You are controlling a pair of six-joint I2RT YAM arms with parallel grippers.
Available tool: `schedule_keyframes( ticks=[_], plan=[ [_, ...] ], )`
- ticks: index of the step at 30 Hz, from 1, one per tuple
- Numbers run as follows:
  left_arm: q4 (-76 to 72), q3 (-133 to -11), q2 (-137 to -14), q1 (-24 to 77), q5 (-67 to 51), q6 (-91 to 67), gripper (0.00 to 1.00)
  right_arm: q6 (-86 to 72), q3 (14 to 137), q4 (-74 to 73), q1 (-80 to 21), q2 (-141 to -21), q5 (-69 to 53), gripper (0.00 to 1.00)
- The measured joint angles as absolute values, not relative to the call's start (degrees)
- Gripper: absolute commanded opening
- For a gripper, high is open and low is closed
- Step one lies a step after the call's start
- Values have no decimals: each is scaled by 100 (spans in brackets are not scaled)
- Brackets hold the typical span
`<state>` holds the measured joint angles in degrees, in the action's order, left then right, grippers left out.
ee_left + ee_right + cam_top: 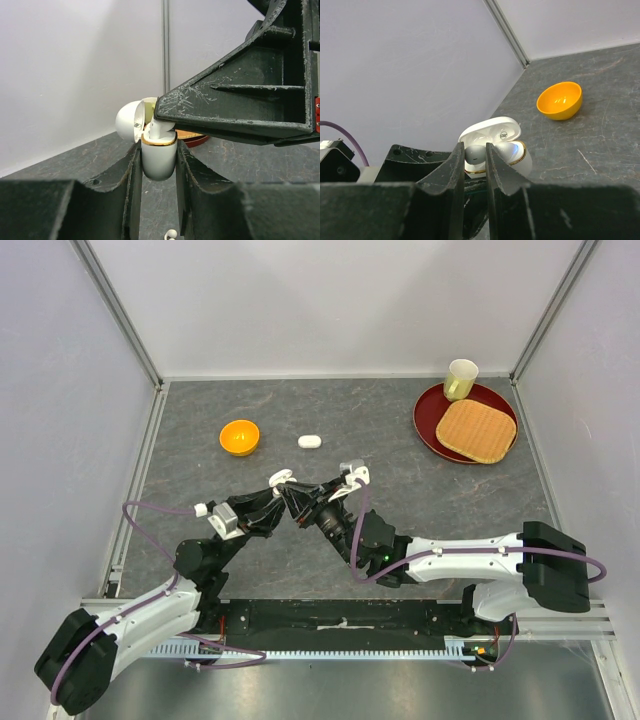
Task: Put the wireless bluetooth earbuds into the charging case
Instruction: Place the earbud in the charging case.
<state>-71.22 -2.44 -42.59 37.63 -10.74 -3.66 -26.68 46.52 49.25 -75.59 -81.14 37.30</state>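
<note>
- Left wrist view: my left claw (159, 151) is pinching the little white case (159, 167) by its two sides, just under the gold rim. The lid (127, 121) is flipped open to the left.
- An earbud (157, 129) sits at the mouth of the case, partly in. I think it is not pushed all the way down yet.
- A second earbud (170, 234) lies on the desk (75, 160) below the case.
- The case is smooth and round, so I think it could slip or turn. Holding the flat sides is best, away from the thin lid hinge.
- Right wrist view: my right claw (475, 150) is almost pressed together, pinching the earbud over the open case.
- The earbud is tiny, light and shiny, so I think it could pop out easily. A soft squeeze on its fat top is best, with the stem pointing down into its hole.
- An orange bowl (560, 100) sits well apart on the desk.
- Top view: both arms meet near the middle of the grey, stone-like desk. It looks flat and hard, so a dropped earbud could bounce or roll.
- A small white thing (310, 441) lies near the bowl. It may be another case.
- A red plate (428, 420) at the far right holds a woven mat (477, 430) and a cup (460, 379).
- Pale walls (330, 300) close in three sides.
</note>
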Motion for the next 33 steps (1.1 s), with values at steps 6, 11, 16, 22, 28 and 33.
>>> schedule_keyframes(
  ticks=[6, 11, 16, 22, 28, 33],
  plan=[
    [-7032, -242, -4222, 3763, -1074, -366, 2, -2650, 4652, 4862, -7559, -8114, 3732, 12],
    [-6949, -242, -4217, 3763, -1079, -366, 2, -2670, 4681, 4681, -7559, -8093, 3758, 24],
    [-6934, -239, -4215, 3763, -1074, -366, 2, -2674, 4764, 4460, -7559, -8055, 3765, 39],
    [-6925, -239, -4195, 3763, -1044, -364, 2, -2681, 4974, 4163, -7592, -8027, 3691, 60],
    [-6934, -239, -4191, 3763, -1044, -364, 2, -2558, 5564, 3706, -7601, -8027, 3675, 66],
    [-6928, -239, -4193, 3763, -1044, -362, 2, -2340, 5911, 3548, -7603, -7876, 3632, 75]
  ],
)
